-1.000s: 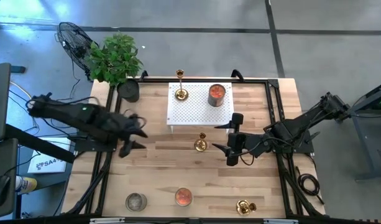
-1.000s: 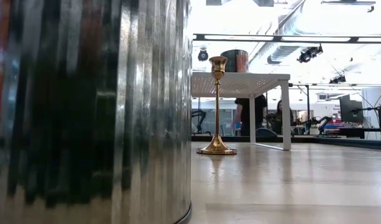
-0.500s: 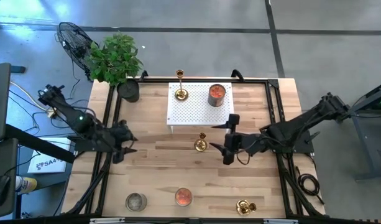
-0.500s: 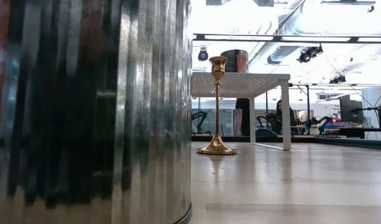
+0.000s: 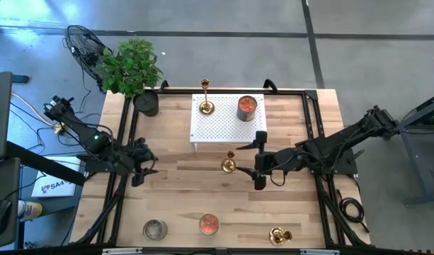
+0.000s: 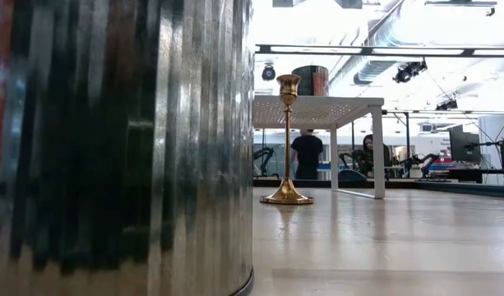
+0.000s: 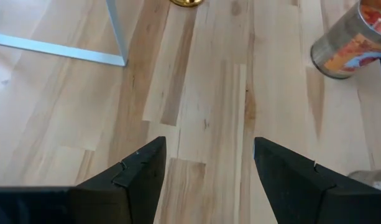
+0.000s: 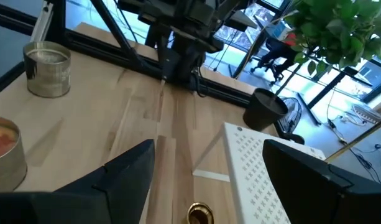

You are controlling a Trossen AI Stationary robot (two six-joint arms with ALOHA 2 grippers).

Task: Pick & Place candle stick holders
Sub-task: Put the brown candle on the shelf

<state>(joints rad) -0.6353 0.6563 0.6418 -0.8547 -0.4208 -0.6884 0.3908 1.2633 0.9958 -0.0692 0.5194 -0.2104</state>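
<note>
High view: my right pincer [image 5: 258, 161] hanging wide open, empty, beside shiny gold-brass candlestick [image 5: 229, 163]; finger well above thin stem.

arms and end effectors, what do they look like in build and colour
Both arms are dark, nearly black, built of slim jointed links with black cables along them. The left end effector and the right end effector each have two flat, wedge-shaped matte black fingers with angular edges. No markings show.
</note>
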